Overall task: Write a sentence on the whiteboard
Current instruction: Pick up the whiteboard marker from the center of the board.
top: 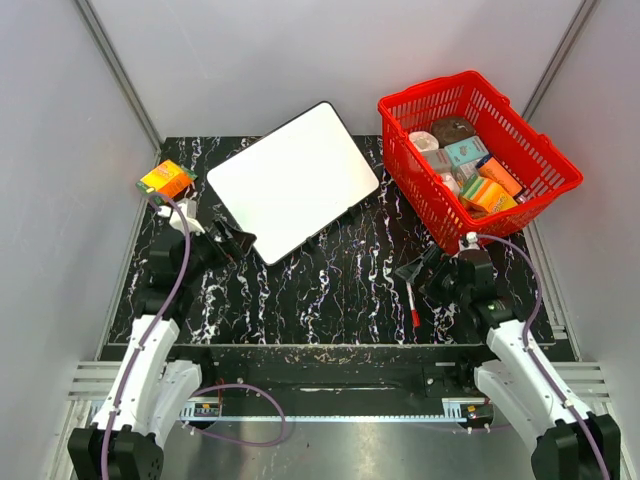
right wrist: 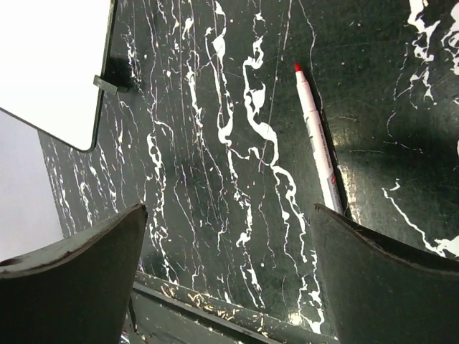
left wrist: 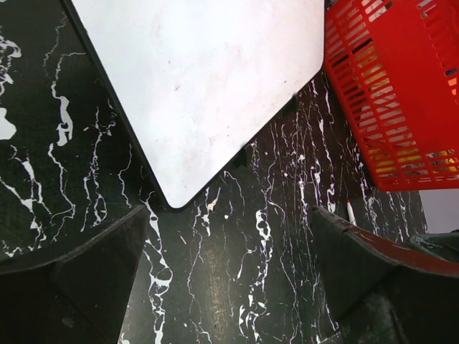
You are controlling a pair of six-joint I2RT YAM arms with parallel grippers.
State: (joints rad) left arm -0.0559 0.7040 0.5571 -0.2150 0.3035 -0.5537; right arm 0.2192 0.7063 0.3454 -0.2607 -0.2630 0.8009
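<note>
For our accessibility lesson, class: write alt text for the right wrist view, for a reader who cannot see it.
A red-tipped marker lies on the black marbled table, close by the open, empty right pincer. A blank corner of the whiteboard shows at upper left.

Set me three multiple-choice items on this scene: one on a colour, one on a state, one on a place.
1. What colour is the basket? A blue; B green; C red.
2. What state is the whiteboard in? A blank; B covered in writing; C snapped in two.
3. Where does the marker lie? A in the basket; B on the table by the right hand; C on the whiteboard.

Answers: C, its mesh walls are red. A, its white face bears no words. B, it lies flat on the dark veined top, just beside the open right hand.
</note>
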